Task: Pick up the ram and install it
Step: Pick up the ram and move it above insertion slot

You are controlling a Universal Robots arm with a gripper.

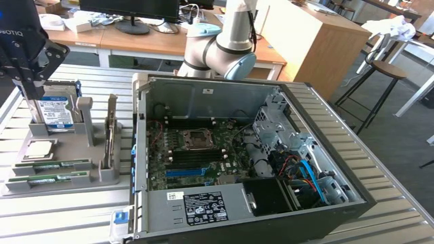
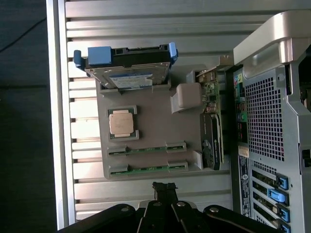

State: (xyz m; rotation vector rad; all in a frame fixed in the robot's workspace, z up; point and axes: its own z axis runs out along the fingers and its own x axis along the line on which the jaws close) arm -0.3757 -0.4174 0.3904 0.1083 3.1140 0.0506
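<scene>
So the slatted metal table [image 1: 61, 218] [image 2: 146, 29] is mostly taken up by the open case [image 1: 203, 96] [image 2: 272, 116], which lies on its side with the panel off, so the motherboard is wide open from above. It runs nearly to the table's edge on the exterior view's right. The arm [image 1: 230, 46] is mounted behind the case at the far edge. The grey tray [image 1: 68, 185] [image 2: 160, 121] sits just beside the case, on the exterior view's left, with only a thin gap between them and a strip of bare slats along the table's near edge. On the tray, the drive [image 1: 58, 112] [image 2: 129, 65] stands upright at the far end, and the card [image 1: 111, 137] [image 2: 212, 141] stands on edge along the side next to the case. The CPU [image 1: 39, 148] [image 2: 121, 123] lies flat mid-tray. The ram [image 1: 51, 166] [image 2: 146, 149] stands upright in its slot near the tray's near edge, with a second stick [image 1: 49, 179] [image 2: 148, 169] parallel to it, right at that edge. The gripper [image 1: 28, 91] [image 2: 164, 187] hangs above the tray with its fingers pinched together on nothing at all, well clear of the ram. Around the table it's an office: desks, a monitor [image 1: 129, 10] and a stool [image 1: 386, 71]. The exterior view crops the gripper body, which hides part of the drive. Can't read the ram labels.
</scene>
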